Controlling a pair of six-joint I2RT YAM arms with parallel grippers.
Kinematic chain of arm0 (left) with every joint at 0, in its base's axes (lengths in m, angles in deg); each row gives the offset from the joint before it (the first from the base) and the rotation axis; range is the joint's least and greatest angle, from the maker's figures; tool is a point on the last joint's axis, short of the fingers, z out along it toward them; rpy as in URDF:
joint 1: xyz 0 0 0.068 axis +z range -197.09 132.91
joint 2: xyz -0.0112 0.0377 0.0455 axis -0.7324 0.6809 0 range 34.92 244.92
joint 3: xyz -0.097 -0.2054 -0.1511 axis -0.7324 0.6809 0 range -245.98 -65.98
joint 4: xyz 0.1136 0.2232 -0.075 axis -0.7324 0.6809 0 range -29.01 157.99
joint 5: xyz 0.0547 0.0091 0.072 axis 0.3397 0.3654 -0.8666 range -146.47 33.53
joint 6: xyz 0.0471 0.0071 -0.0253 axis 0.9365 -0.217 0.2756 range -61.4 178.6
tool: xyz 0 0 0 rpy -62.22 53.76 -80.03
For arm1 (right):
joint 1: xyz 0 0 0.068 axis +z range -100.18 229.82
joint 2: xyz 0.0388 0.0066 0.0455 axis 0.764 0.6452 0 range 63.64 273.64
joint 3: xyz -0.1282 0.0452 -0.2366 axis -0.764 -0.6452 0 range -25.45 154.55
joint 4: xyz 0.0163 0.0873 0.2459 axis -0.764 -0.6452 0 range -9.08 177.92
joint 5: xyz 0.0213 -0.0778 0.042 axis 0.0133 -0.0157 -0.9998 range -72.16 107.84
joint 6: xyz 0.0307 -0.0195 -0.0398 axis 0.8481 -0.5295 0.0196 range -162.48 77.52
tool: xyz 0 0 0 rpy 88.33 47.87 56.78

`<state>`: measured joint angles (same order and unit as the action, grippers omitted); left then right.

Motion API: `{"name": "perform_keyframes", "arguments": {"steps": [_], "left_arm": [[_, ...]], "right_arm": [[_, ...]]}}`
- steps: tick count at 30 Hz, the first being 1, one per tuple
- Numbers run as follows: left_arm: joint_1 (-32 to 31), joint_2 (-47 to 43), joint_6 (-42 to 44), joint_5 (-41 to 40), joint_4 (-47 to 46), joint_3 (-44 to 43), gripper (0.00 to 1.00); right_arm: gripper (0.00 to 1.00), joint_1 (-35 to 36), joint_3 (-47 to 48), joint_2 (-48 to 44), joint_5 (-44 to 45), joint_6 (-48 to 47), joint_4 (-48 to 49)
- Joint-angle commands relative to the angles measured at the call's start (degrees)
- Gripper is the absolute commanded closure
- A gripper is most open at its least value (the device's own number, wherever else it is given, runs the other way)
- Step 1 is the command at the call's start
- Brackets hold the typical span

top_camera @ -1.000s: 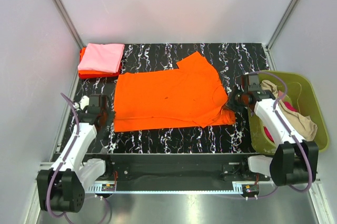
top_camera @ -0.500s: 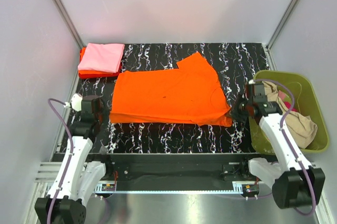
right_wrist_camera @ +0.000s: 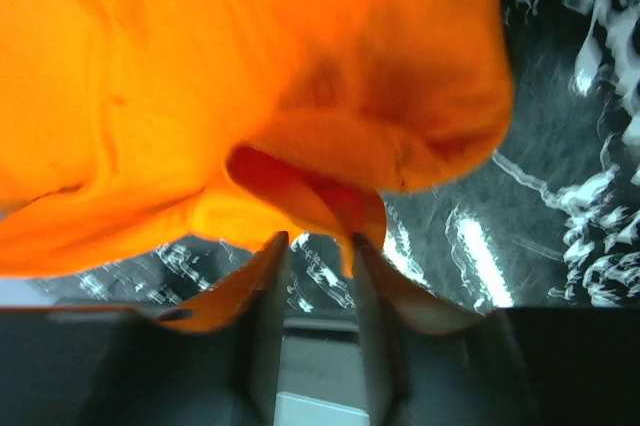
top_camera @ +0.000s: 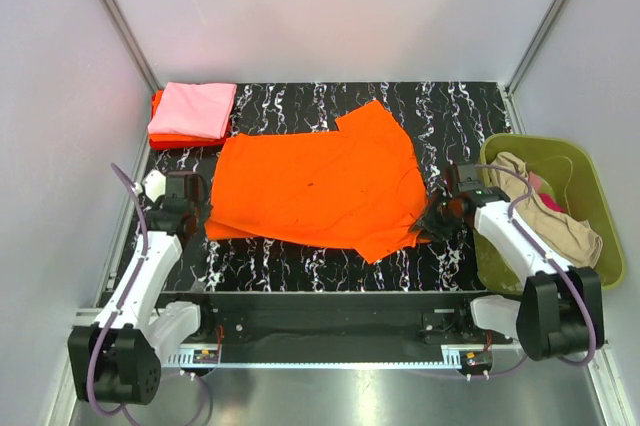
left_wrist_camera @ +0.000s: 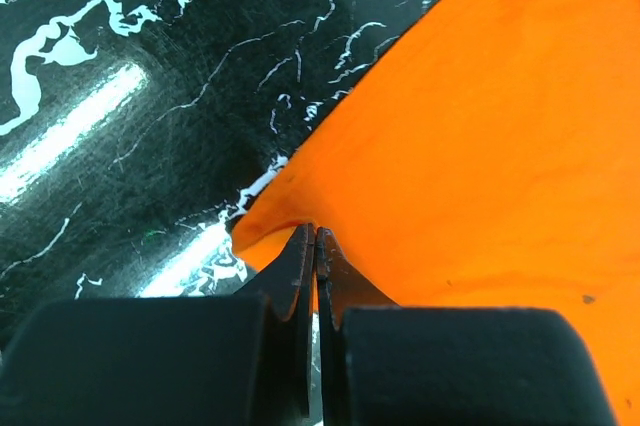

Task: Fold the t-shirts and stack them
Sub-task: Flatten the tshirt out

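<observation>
The bright orange t-shirt (top_camera: 320, 186) lies spread in the middle of the black marbled table, its near right part bunched and drawn in. My left gripper (top_camera: 197, 218) is shut on the shirt's near left corner (left_wrist_camera: 480, 146), with the cloth pinched between the fingertips (left_wrist_camera: 316, 236). My right gripper (top_camera: 432, 218) is at the shirt's near right edge. Its jaws stand apart (right_wrist_camera: 318, 241), and a fold of orange cloth (right_wrist_camera: 250, 66) hangs just in front of them, touching one finger. A folded light pink shirt (top_camera: 192, 109) lies on a red-orange one (top_camera: 160, 138) at the far left.
The olive-green basket (top_camera: 592, 178) stands at the right edge of the table and holds a beige shirt (top_camera: 565, 226) and a magenta one (top_camera: 541, 183). White walls enclose the table on three sides.
My right gripper has moved left and inward and opened, leaving the shirt's near right corner bunched. The near hem has shifted nearer on the right. My left gripper has kept its hold on the corner.
</observation>
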<state>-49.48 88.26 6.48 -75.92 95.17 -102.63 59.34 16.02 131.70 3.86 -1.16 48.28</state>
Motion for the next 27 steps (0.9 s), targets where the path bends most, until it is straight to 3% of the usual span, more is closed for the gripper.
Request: {"name": "perform_keyframes", "arguments": {"steps": [1,5,14,21,27], "left_arm": [[0.3,2.9,2.4,-3.0,-5.2,-4.0,1.00],[0.3,7.5,3.6,-2.1,-5.3,-6.8,1.00],[0.4,12.0,4.6,-2.5,-7.4,-9.2,1.00],[2.2,16.9,5.5,-2.4,-7.3,-13.2,1.00],[2.3,18.1,5.3,-1.7,-7.4,-13.6,1.00]], "right_arm": [[0.59,0.9,6.6,3.5,5.0,-2.7,2.6],[0.56,1.7,10.9,5.1,9.4,-8.0,-1.3],[0.57,2.4,4.9,0.2,10.5,-3.4,-2.6],[0.56,2.4,0.6,0.9,9.9,1.4,1.6],[0.62,2.3,-0.5,1.9,9.5,-0.4,6.8]]}}
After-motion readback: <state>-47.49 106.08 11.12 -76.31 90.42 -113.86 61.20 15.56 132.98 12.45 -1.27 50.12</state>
